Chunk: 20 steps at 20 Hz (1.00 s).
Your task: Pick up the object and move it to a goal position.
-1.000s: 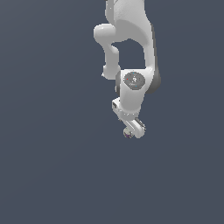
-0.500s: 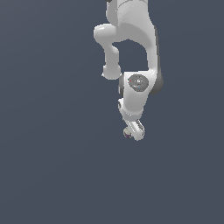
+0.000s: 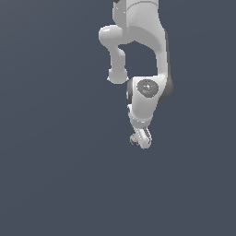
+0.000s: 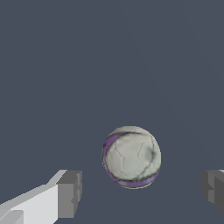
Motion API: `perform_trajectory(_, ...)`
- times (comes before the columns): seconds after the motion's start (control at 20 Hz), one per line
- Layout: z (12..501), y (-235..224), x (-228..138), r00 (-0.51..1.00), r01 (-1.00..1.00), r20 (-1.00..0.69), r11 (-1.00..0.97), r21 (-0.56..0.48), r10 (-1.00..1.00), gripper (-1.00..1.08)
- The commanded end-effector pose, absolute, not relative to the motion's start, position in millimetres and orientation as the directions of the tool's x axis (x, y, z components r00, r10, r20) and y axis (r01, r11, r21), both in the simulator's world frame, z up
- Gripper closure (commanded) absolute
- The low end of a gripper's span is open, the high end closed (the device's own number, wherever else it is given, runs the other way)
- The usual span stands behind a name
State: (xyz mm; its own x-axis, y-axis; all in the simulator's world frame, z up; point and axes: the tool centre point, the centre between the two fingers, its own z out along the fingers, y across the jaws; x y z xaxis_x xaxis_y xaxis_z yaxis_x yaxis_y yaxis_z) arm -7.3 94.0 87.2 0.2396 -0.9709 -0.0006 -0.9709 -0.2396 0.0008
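Gripper closes in on the ball

The arm (image 3: 146, 87) has dropped a little lower over the last second, bringing the gripper (image 4: 139, 188) closer to the ball (image 4: 131, 156). Its fingers (image 4: 70, 192) stand wide apart, clear of the ball on both sides, holding nothing. The ball sits beyond their tips on the grey floor (image 3: 55, 175), not yet ready to be grasped.

White rounded arm (image 3: 146, 99), grey-tipped fingers (image 4: 70, 193).
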Motion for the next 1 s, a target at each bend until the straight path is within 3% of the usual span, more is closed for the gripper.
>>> perform_trajectory(0.0, 86.7, 94.6, -7.3, 0.226, -0.974, 0.000, -0.226, 0.000, -0.974, -0.92)
perform_trajectory(0.95, 36.7, 94.7, -7.6, 0.224, -0.975, 0.000, -0.224, 0.000, -0.975, -0.92)
